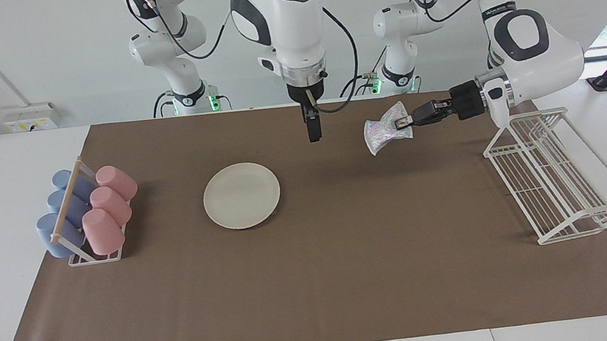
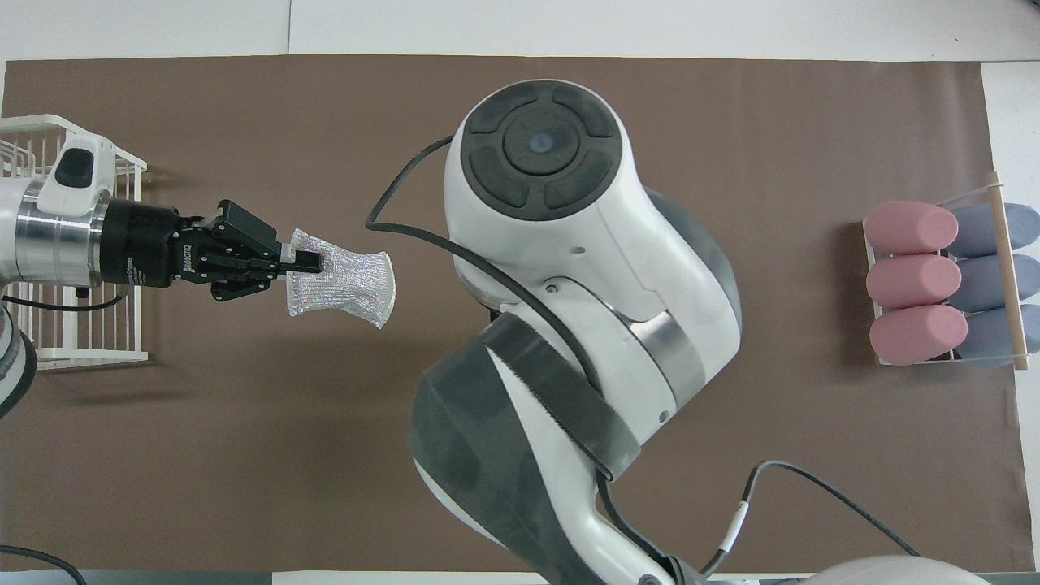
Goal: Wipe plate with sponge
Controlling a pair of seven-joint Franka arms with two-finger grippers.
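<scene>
The cream-white plate (image 1: 241, 195) lies flat on the brown mat, toward the right arm's end. In the overhead view the right arm covers it. My left gripper (image 1: 403, 122) is shut on the silvery, wrinkly sponge (image 1: 385, 130) and holds it in the air over bare mat, well apart from the plate. The left gripper (image 2: 311, 260) and the sponge (image 2: 348, 283) also show in the overhead view. My right gripper (image 1: 313, 130) points straight down over bare mat, between the plate and the sponge. It holds nothing that I can see and is hidden in the overhead view.
A rack of pink and blue cups (image 1: 88, 219) lying on their sides stands at the right arm's end; it also shows in the overhead view (image 2: 946, 284). A white wire dish rack (image 1: 555, 179) stands at the left arm's end, under the left arm's wrist (image 2: 97, 354).
</scene>
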